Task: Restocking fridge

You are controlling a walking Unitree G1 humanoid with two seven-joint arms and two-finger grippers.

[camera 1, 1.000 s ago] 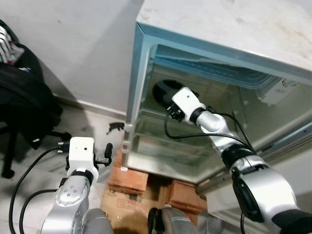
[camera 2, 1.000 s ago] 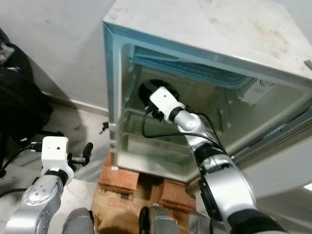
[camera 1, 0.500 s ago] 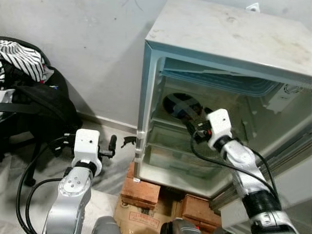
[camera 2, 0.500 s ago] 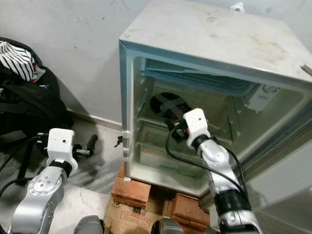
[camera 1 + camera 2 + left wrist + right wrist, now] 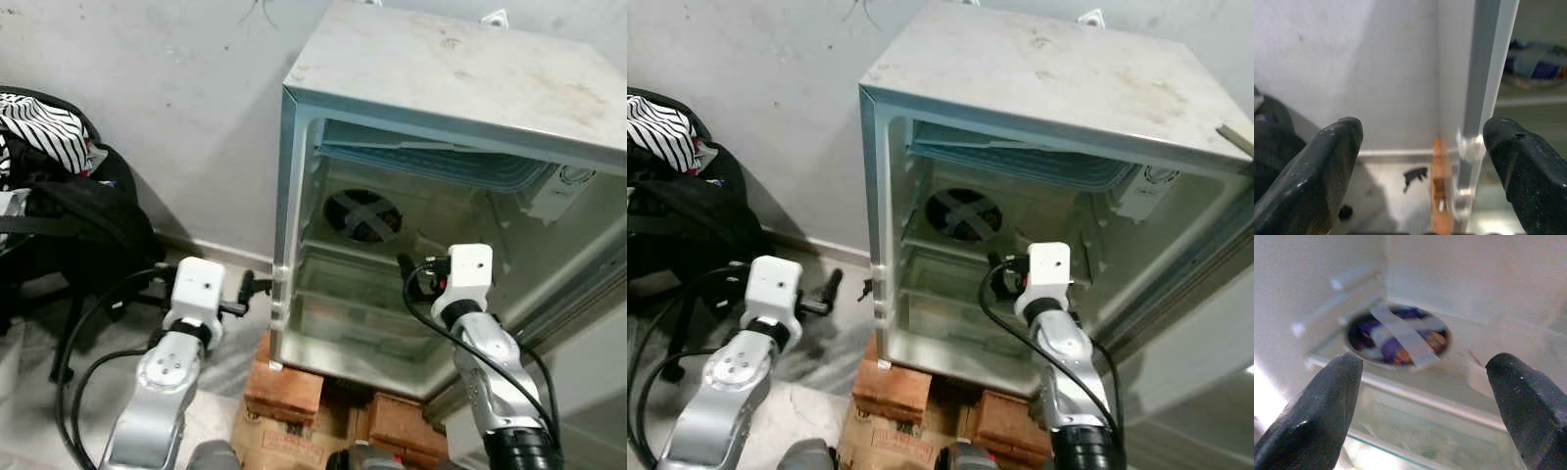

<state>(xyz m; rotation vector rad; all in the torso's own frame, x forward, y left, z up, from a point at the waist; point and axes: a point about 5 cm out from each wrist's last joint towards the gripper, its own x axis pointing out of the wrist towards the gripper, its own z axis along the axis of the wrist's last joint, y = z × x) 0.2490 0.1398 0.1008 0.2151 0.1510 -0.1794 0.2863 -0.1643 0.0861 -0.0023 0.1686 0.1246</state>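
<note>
White mini fridge (image 5: 460, 69) stands open on bricks (image 5: 284, 387), a taped bowl of food (image 5: 1398, 335) resting on its shelf; right gripper (image 5: 1422, 396), fingers spread and empty, hovers at the opening, left gripper (image 5: 1420, 161) spread outside; further restocking unclear.

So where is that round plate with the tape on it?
The round plate sits on the upper glass shelf at the back of the open fridge, towards its left wall. The open right gripper is just in front of it.
</note>
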